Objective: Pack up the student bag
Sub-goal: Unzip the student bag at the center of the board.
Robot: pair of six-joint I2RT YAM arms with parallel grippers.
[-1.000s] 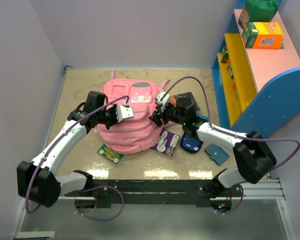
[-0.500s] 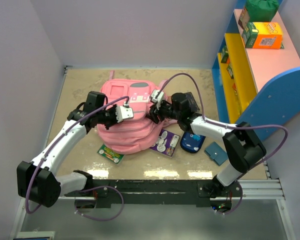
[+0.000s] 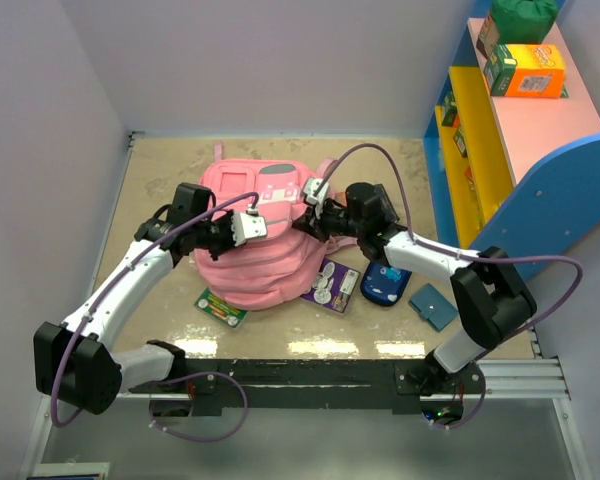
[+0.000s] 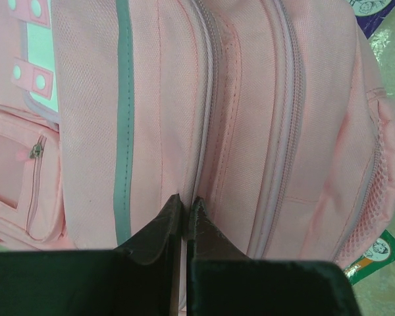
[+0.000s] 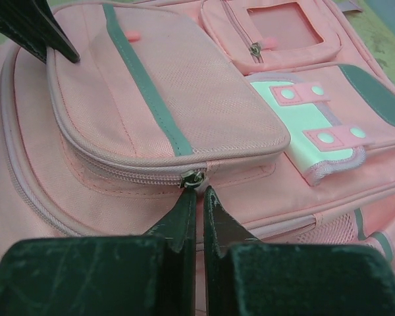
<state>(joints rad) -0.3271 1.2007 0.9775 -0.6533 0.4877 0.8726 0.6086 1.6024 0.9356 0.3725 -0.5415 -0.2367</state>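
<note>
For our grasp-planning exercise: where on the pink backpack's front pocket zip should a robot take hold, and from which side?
Pinch the metal zip pull where the curved zip of the front pocket ends, coming from the side of the right arm, square to the seam. It is a thin tab standing out from the backpack; the pocket panel is flat and smooth.

1. Bag (image 3: 250, 265) at mid-table (image 3: 160, 170).
2. Left gripper (image 4: 184, 209) is on the bag from 9 o'clock. Right gripper (image 5: 197, 201) comes in from 3 o'clock, tips at a zip slider (image 5: 192, 178).
3. Card pack (image 3: 330, 284) at the bag's 4 o'clock edge, with case (image 3: 383, 285) just beside the pack's 3 o'clock.
4. Pouch (image 3: 433, 305) at the case's 4 o'clock.
5. Booklet (image 3: 220, 305) at the bag's 7 o'clock edge.
6. Shelf (image 3: 520, 150) at the table's 2 o'clock.
</note>
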